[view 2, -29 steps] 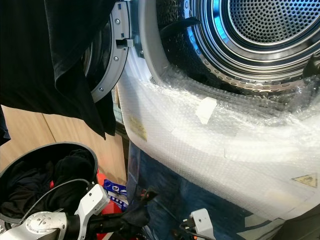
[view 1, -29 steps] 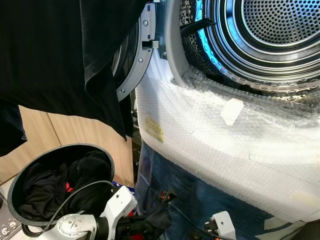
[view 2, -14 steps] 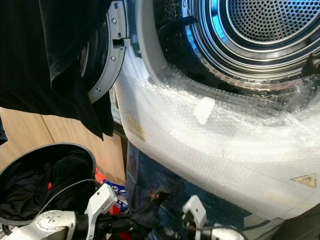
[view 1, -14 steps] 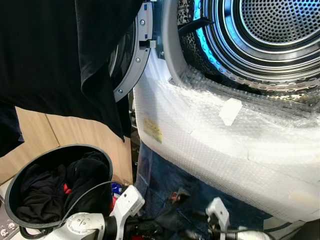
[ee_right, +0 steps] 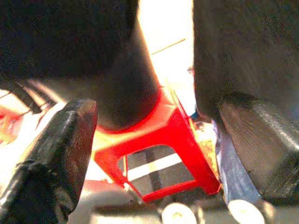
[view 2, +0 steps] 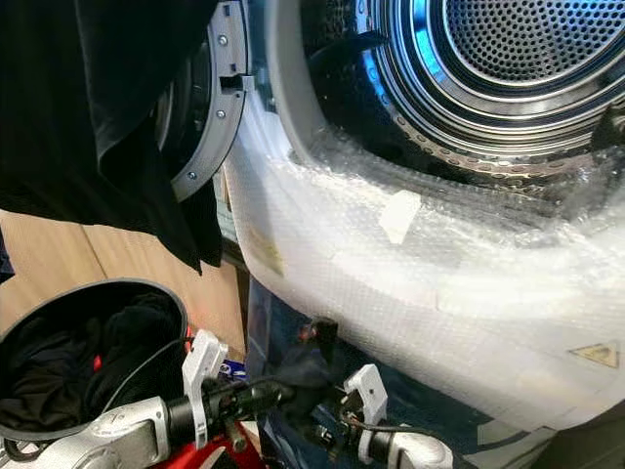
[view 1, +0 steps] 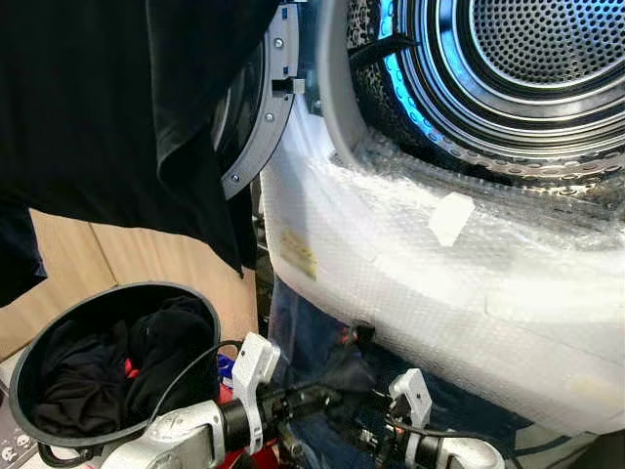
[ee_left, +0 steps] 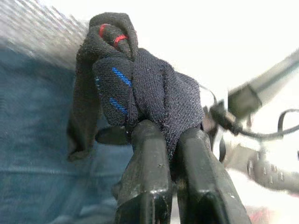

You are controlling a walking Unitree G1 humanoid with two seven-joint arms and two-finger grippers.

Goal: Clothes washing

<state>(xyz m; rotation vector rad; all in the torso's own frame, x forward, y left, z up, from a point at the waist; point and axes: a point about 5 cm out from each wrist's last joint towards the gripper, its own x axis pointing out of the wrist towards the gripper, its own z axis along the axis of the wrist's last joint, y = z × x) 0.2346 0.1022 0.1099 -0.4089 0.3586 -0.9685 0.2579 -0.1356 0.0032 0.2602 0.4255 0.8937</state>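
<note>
The left gripper (ee_left: 161,140) is closed on a dark sock (ee_left: 140,88) below the washer drum (view 1: 527,68); the right gripper (ee_right: 154,140) is wide open

One washing machine (view 1: 459,264), one laundry basket (view 1: 39,337), one red stool (ee_right: 159,154), two pincers: left (ee_left: 161,144), right (ee_right: 149,140).

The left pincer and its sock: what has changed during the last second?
The left pincer, shut on the dark sock, rose from the bottom of the head views toward the washer's bubble-wrapped front. The right pincer came up beside it, open. The basket of dark clothes and the hanging black garment stayed.
</note>
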